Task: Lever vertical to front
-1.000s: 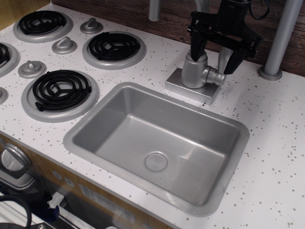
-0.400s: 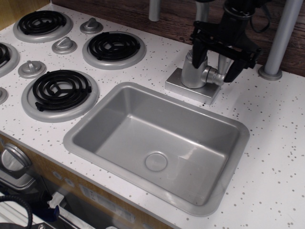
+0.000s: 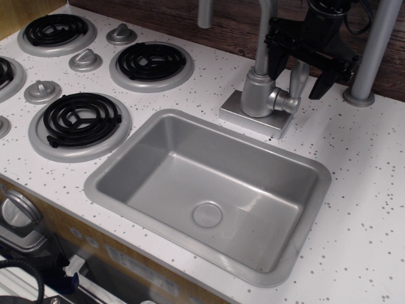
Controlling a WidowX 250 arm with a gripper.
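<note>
The lever (image 3: 297,79) is a small silver-grey paddle on a side stub of the faucet's cylindrical base (image 3: 257,94). It stands upright with its rounded tip up. My black gripper (image 3: 299,68) hangs over it from the back. Its jaws are open, with one finger (image 3: 276,57) to the left of the paddle and the other finger (image 3: 321,81) to the right. The paddle's upper part lies between them. I cannot tell whether either finger touches it. The faucet spout (image 3: 264,31) rises just left of the gripper.
The grey sink basin (image 3: 120,158) lies in front of the faucet. Black coil burners (image 3: 152,61) and grey conical knobs (image 3: 85,60) are at the left. A grey post (image 3: 370,54) stands close to the right of the gripper. A wooden wall runs along the back.
The gripper has moved slightly to the right and now straddles the lever's upper part. The lever stays upright.
</note>
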